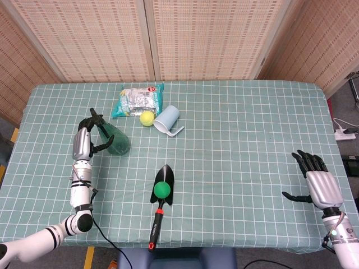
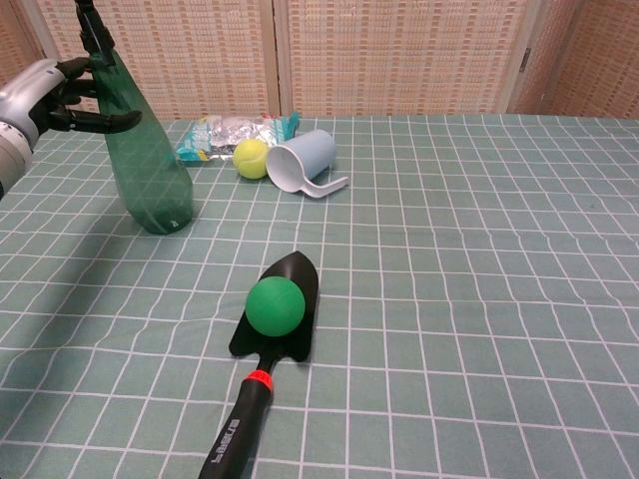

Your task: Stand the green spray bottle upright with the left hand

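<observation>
One green spray bottle (image 2: 146,160) upright on the table, neck within the opening left hand (image 2: 45,95).

The green spray bottle (image 2: 148,160) looks like translucent, glossy plastic, and the left hand (image 2: 45,95) on it has a smooth silver shell with matt black fingers (image 2: 100,121). A matt green checked cloth (image 1: 241,145) covers the desk, and at its far edge lies a shiny crinkled foil packet (image 1: 136,101) beside a fuzzy yellow ball (image 1: 147,117) and a smooth pale plastic cup (image 1: 168,119). The trowel (image 2: 275,344) has a matt black blade.
</observation>
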Tool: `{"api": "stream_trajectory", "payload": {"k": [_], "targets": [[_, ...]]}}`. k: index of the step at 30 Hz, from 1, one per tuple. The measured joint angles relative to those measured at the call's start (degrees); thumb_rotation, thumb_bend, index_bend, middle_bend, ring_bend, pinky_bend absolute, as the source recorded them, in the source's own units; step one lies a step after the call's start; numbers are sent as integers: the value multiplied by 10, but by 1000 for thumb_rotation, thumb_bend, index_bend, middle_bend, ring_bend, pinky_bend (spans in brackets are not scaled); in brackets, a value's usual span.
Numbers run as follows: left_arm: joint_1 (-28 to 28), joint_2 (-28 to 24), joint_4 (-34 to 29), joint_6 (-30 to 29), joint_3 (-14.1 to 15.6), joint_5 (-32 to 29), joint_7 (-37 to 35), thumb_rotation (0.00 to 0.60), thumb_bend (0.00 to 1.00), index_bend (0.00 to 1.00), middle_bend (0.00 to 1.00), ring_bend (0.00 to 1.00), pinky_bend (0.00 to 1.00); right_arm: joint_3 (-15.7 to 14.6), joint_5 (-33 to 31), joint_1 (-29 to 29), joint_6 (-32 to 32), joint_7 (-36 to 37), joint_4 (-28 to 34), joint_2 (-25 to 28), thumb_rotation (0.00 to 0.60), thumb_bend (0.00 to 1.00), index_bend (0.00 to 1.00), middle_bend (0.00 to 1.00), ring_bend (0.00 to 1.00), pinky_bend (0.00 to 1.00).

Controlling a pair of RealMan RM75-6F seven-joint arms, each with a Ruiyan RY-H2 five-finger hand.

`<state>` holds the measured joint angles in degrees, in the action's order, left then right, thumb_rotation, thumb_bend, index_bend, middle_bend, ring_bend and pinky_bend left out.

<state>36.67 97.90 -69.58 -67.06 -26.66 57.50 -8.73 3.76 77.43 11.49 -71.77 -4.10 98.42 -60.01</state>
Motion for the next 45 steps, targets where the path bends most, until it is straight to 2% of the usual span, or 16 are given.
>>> {"api": "stream_trajectory", "payload": {"k": [7,14,23,26,29,31,34,36,41,43,45], "targets": [[-3,-14,-17,16,-7,-12,-8,600,170,0,83,0,0,-1,-1,0,2,0,0,0,600,0,45,0,0,0],[-10,-31,-33,21,-5,-6,-22,600,148,0,15,0,0,-1,2,0,0,1,1,0,600,0,46,0,0,0],[-53,-78,-84,15,17,-4,-24,600,142,0,0,0,0,-3,6,-1,-1,8,1,2,600,0,46,0,0,0],[-88,-113,-117,2,35,-4,-19,600,149,0,0,0,0,-4,11,-2,-2,11,1,3,600,0,47,0,0,0],[-122,-156,-151,-11,48,-8,-13,600,230,0,0,0,2,-6,19,-2,-3,15,2,5,600,0,54,0,0,0],[-142,-189,-174,-15,58,-13,-7,600,266,12,37,22,41,-9,27,-1,-2,15,1,6,600,0,61,0,0,0],[-164,-240,-194,-13,82,-6,8,600,279,172,164,115,169,-11,34,0,-1,16,1,7,600,0,66,0,0,0],[-172,-273,-194,-4,110,20,22,600,278,230,182,124,183,-11,37,0,-5,14,0,6,600,0,70,0,0,0],[-184,-336,-178,24,186,125,64,600,278,259,168,107,122,-10,45,-3,-23,-12,-7,-2,600,0,75,0,0,0],[-189,-356,-169,27,208,158,74,600,277,259,168,107,113,-8,48,-5,-37,-29,-12,-9,600,0,75,0,0,0],[-194,-356,-159,13,217,176,94,600,277,256,170,106,91,-6,50,-7,-47,-39,-16,-16,600,0,75,0,0,0]]}}
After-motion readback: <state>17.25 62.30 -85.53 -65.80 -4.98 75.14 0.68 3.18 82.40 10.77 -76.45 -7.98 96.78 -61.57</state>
